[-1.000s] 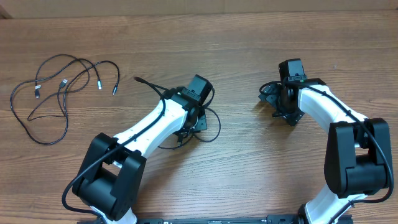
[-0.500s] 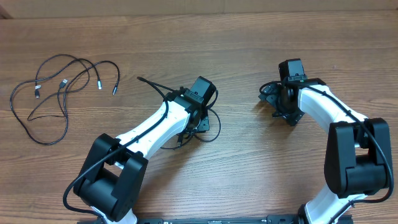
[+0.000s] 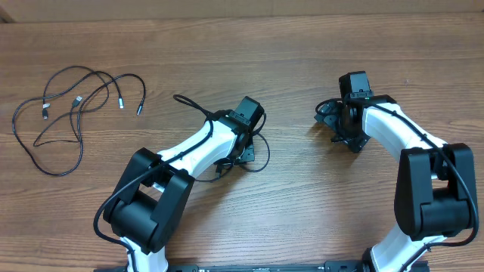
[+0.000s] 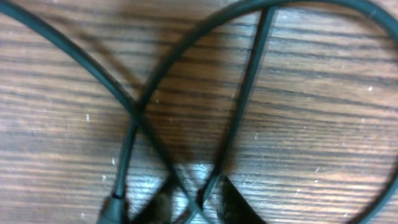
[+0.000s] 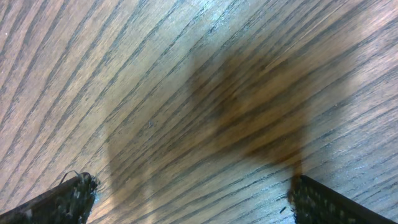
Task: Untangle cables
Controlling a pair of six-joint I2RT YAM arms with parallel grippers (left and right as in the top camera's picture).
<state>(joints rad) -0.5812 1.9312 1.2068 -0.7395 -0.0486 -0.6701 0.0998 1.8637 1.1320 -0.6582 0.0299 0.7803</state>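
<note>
One thin black cable lies in loops under my left gripper. In the left wrist view its strands cross on the wood. The left gripper has its two dark tips close together, shut on the crossing strands. More cables lie in a loose tangle at the far left, apart from both arms. My right gripper hovers low at mid-right, and in its wrist view it stands wide open over bare wood.
The wooden table carries only the cables and the two arms. The left arm's white link slants from the front edge towards the centre. The right arm curves in from the front right.
The left arm has come down a little, and the loop of its own cable slid right. The right arm has not moved.
</note>
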